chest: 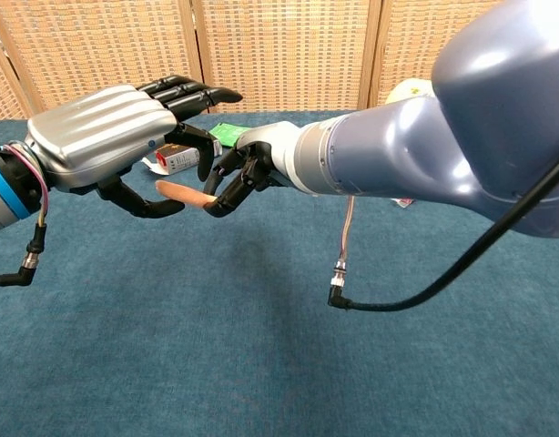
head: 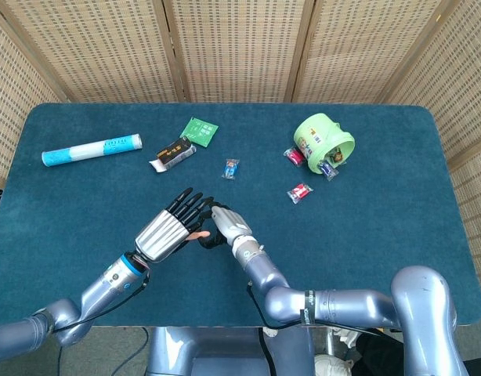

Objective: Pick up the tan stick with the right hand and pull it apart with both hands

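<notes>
The tan stick (chest: 183, 193) is held above the blue table, pinched at its right end by my right hand (chest: 239, 177). In the head view only a short piece of the tan stick (head: 198, 234) shows between the two hands. My left hand (chest: 111, 137) is at the stick's free left end, its long fingers stretched out above and the thumb (chest: 148, 208) curled below, without closing on it. From above, the left hand (head: 168, 228) and the right hand (head: 226, 224) meet near the front middle of the table.
A tipped green cup (head: 325, 139) with small sweets lies at the back right, with a red sweet (head: 299, 192) nearer. A blue-white tube (head: 92, 148), a green packet (head: 199, 130), a black-orange box (head: 172, 152) and a small blue sweet (head: 231, 167) lie behind the hands.
</notes>
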You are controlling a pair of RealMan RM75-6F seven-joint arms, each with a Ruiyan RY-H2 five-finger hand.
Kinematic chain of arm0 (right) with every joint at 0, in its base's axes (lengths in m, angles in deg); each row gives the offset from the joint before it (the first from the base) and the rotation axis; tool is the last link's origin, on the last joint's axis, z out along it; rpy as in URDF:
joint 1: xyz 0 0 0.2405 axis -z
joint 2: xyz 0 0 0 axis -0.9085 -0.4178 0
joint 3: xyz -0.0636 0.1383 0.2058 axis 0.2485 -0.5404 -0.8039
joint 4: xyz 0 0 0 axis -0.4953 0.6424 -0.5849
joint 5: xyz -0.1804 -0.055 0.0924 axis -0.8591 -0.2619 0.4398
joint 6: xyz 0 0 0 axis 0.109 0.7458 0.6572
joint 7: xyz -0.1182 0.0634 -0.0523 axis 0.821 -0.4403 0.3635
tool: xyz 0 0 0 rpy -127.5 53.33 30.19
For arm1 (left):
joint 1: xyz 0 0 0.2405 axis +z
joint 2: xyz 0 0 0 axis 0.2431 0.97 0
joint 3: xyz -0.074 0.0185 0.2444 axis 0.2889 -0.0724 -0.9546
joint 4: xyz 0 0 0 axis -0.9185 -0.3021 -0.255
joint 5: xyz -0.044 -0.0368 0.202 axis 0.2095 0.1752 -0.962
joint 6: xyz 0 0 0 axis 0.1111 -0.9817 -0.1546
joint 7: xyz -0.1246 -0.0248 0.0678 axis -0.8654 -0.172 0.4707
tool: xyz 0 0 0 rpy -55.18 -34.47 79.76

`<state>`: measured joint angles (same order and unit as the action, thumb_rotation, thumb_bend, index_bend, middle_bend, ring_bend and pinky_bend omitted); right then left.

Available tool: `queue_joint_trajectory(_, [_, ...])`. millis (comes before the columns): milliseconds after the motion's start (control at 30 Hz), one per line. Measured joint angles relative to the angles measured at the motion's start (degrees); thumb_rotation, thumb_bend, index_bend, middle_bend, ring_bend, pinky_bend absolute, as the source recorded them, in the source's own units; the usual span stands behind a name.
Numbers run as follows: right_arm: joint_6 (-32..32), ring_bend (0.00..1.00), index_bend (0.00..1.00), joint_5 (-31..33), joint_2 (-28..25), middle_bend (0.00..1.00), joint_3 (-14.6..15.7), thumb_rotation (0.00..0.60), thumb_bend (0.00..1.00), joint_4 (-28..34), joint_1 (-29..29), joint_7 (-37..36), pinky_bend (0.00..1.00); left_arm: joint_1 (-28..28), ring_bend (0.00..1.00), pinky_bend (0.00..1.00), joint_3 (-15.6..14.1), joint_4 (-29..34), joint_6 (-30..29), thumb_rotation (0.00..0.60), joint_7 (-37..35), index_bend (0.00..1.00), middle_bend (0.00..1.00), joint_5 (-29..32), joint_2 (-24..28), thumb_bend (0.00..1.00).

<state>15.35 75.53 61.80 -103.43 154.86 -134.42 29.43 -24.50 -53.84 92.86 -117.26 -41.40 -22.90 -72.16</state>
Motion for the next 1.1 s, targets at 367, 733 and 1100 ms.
queue_joint_trajectory(367, [0.65, 0.0, 0.65, -0.36, 0.1, 0.13, 0.31, 0.6, 0.56, -0.74, 0.49, -0.72, 0.0, -0.4, 0.0, 0.0, -0.35, -1.33, 0.19, 0.6, -0.01, 0.5, 0.0, 1.12, -1.24, 0.34])
queue_joint_trajectory(733, [2.23, 0.0, 0.65, -0.72, -0.68, 0.13, 0.18, 0.6, 0.56, -0.47, 1.31, -2.14, 0.0, -1.07, 0.0, 0.0, -0.53, -1.08, 1.07, 0.6, -0.34, 0.54, 0.0, 1.94, -1.96, 0.38])
queue_joint_trajectory(1100, [2.91, 0.0, 0.65, -1.26, -1.29, 0.14, 0.8, 0.6, 0.56, -0.72, 1.85, -2.87, 0.0, -1.25, 0.0, 0.0, -0.54, -0.27, 1.37, 0.6, -0.29, 0.64, 0.0, 3.07, -2.27, 0.49])
